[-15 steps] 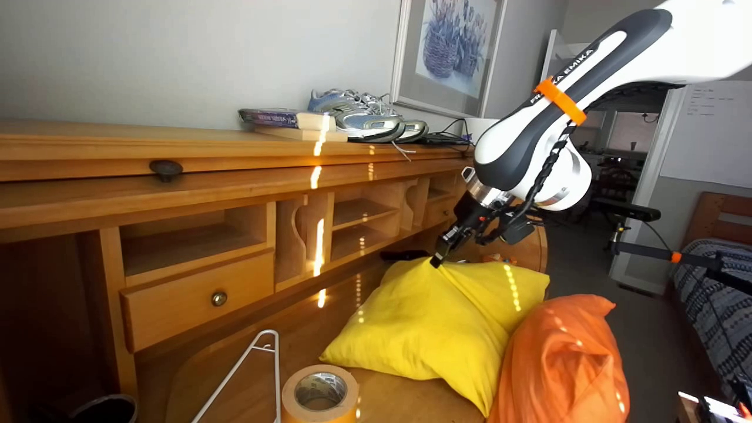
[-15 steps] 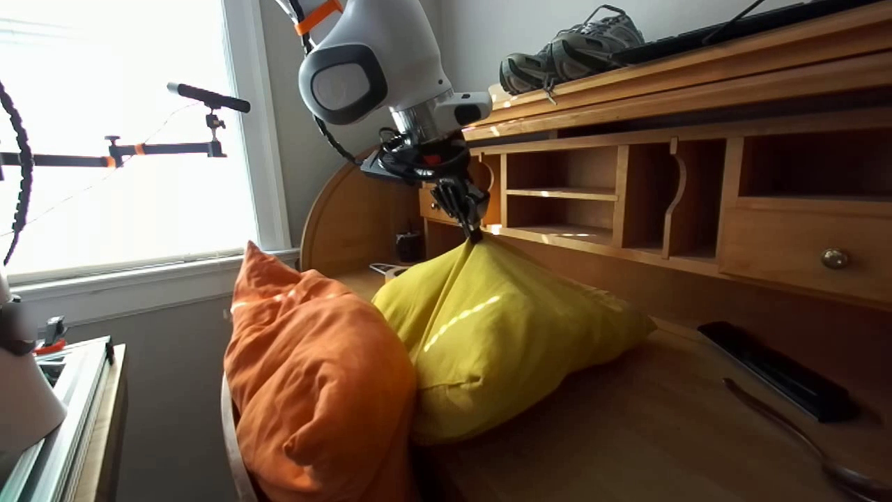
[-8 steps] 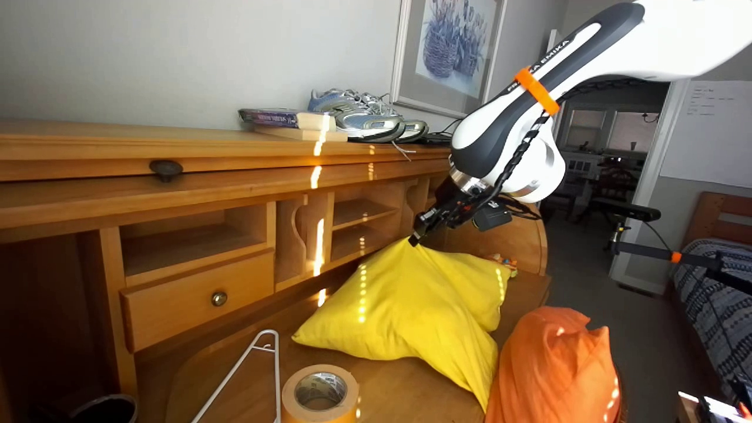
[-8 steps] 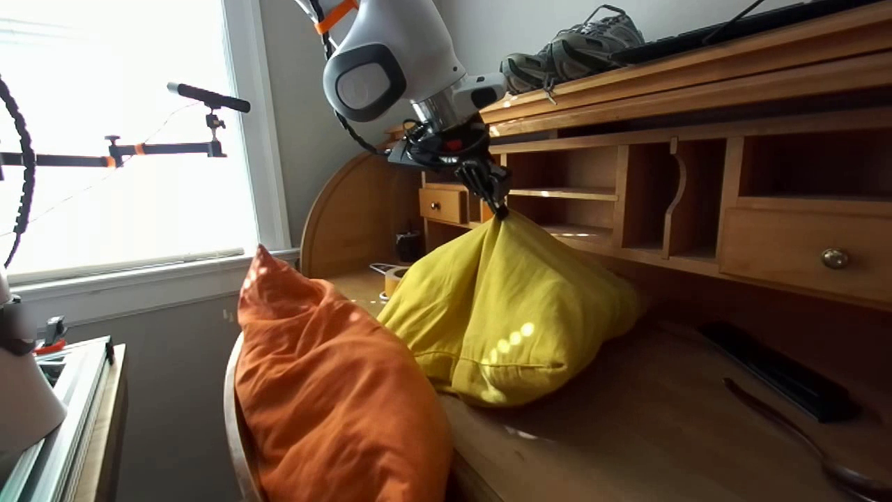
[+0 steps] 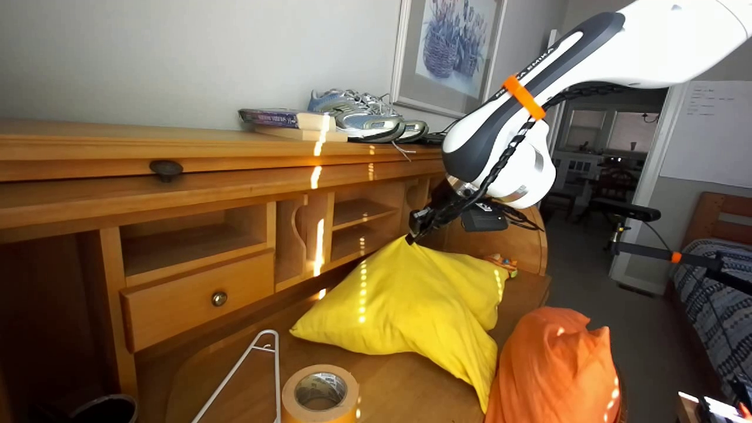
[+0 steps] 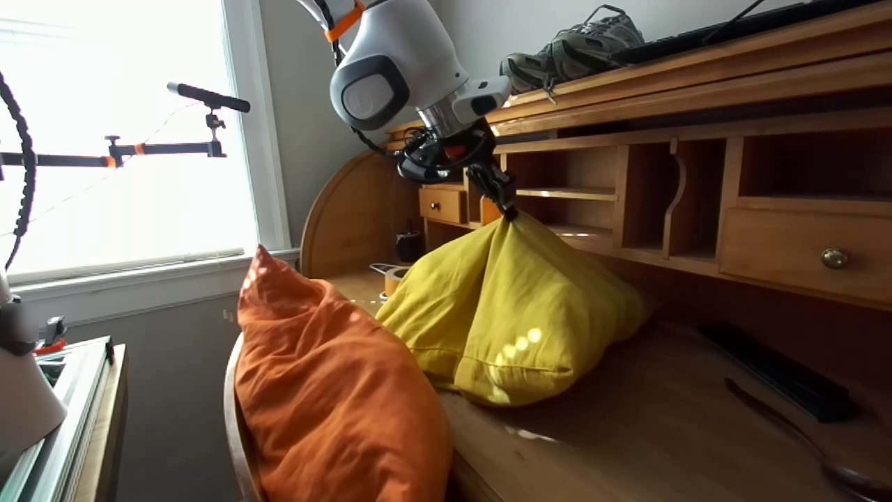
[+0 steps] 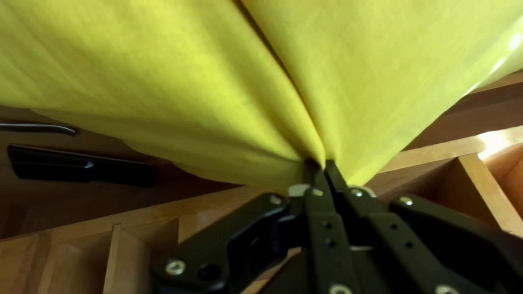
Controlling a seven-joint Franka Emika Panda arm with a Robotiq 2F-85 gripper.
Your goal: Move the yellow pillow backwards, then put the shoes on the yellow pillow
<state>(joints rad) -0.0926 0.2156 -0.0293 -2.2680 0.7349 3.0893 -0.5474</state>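
Robot hand (image 7: pixel 322 165), pinching the yellow pillow (image 5: pixel 411 299) tightly, is pulling it farther back on the desk (image 6: pixel 627 432), likely finishing step one; shoes (image 5: pixel 370 120) are waiting above.

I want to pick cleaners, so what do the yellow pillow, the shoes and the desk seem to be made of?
Yellow pillow: matte fabric, perhaps cotton or linen, from its soft gathered folds.
Shoes: probably synthetic uppers, given the silvery, slightly shiny panels; the soles look rubbery.
Desk: likely varnished wood, from its honey brown colour and sheen; solid or veneer, can't tell.
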